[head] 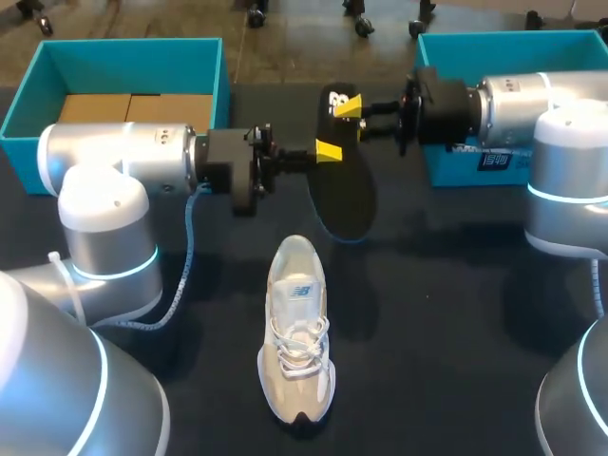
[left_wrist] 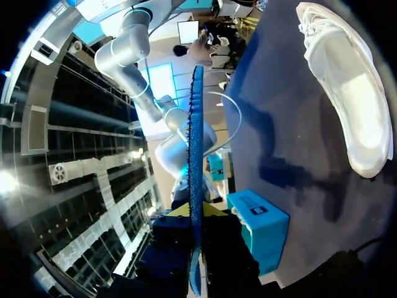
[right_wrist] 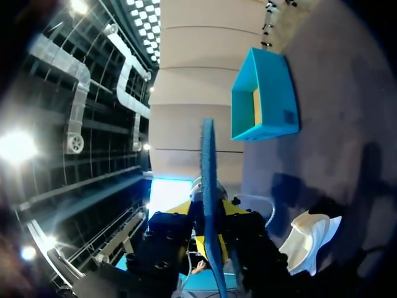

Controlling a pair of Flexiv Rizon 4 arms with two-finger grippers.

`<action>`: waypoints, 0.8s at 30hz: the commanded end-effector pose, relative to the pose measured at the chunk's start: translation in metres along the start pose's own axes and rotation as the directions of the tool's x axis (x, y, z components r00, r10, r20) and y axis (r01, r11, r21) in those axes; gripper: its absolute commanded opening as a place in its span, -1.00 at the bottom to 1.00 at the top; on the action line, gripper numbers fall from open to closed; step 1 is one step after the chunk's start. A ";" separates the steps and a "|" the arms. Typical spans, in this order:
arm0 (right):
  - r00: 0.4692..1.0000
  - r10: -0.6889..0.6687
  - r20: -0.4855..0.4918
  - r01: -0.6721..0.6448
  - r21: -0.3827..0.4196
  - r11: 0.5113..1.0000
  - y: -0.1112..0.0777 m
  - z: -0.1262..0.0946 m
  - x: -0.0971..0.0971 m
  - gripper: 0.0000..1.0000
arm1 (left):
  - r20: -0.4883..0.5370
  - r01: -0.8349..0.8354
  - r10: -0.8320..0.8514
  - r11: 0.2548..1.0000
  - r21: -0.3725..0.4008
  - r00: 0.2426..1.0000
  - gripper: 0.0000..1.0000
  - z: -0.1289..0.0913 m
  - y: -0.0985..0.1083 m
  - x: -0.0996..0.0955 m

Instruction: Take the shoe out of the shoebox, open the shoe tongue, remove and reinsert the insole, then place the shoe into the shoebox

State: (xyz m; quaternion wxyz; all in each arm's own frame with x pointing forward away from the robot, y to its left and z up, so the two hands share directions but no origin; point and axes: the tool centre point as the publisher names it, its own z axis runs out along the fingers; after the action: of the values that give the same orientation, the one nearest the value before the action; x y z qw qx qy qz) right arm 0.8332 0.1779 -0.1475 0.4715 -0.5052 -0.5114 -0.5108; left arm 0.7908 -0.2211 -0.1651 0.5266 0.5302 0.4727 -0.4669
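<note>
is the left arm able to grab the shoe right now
Probably not yet: the left gripper is shut on the insole, which the right gripper also holds. The shoe lies uncovered on the table, so only that grip hinders it.

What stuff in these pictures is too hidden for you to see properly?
- Inside of the shoe: in the head view, the tongue and laces cover the opening.
- Flat faces of the insole: both wrist views show it edge on only.
- Floor of the right teal box: in the head view, the right arm covers most of it.
- Most of the shoe: in the right wrist view, the dark gripper body hides it.
</note>
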 end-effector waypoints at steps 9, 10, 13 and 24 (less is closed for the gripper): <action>0.999 -0.025 0.020 0.026 -0.029 0.999 -0.044 -0.035 -0.004 1.00 | -0.117 0.356 -0.353 0.935 0.002 0.928 -1.00 -0.046 -0.030 -0.013; 0.999 -0.022 0.029 0.023 -0.032 0.999 -0.045 -0.036 -0.004 1.00 | -0.119 0.425 -0.422 0.905 0.001 0.899 -1.00 -0.047 -0.030 -0.014; 0.999 -0.022 0.029 0.023 -0.032 0.999 -0.045 -0.036 -0.004 1.00 | -0.140 0.727 -0.716 0.686 0.042 0.684 -1.00 -0.054 -0.024 -0.014; 0.999 -0.022 0.029 0.023 -0.032 0.999 -0.045 -0.036 -0.004 1.00 | -0.140 0.727 -0.716 0.686 0.042 0.684 -1.00 -0.054 -0.024 -0.014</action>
State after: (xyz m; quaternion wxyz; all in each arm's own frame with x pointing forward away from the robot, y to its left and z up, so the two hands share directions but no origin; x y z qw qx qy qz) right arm 0.7867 0.1418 -0.1515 0.4505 -0.5138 -0.5143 -0.5182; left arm 0.7589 -0.1661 -0.1547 0.2949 0.3729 0.6332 -0.6108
